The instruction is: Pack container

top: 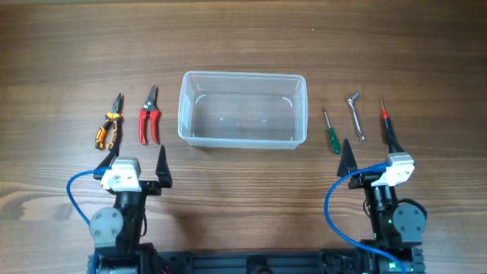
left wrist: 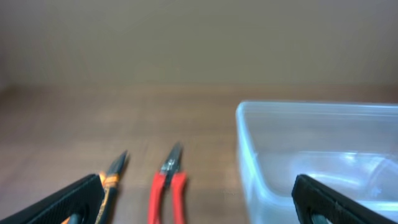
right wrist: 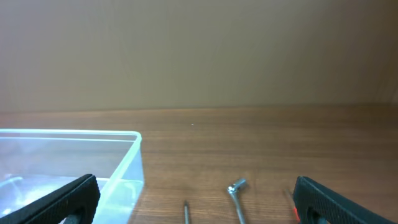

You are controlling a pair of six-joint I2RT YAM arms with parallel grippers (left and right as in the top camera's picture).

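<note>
Pliers with orange-and-black handles (top: 109,126) lie at the far left of the overhead frame, tips toward the top edge. Just to their right, apart from them, I see red-handled cutters (top: 150,118) lying the same way. Below these two, at the lower left, the left fingers (top: 161,164) are spread wide and pinch nothing. In the left wrist view those fingers (left wrist: 68,202) sit in the two bottom corners, with the pliers (left wrist: 115,168) and cutters (left wrist: 168,183) between them and one end of the container (left wrist: 249,155) at the right.

In the middle of the overhead frame, a little above centre, the container (top: 183,114) stands upright on the bench (top: 243,38), its long side running across the picture. The wood grain shows through its clear floor. It stands well apart from the tools on both sides.

To its right I see a small green-handled screwdriver (top: 332,135), then a bent metal key (top: 355,116), then a screwdriver with a red collar and black handle (top: 388,125), each apart from the next. At the lower right the right fingers (top: 347,156) are also spread wide and grip nothing. One finger overlaps the black handle in the overhead picture, and I cannot tell whether they touch. In the right wrist view the fingers (right wrist: 62,202) fill the bottom corners. The container's corner (right wrist: 134,155) shows at the left, a thin shaft (right wrist: 186,210) and the metal key (right wrist: 235,190) in the centre, and a sliver of red beside the finger at the right edge.
</note>
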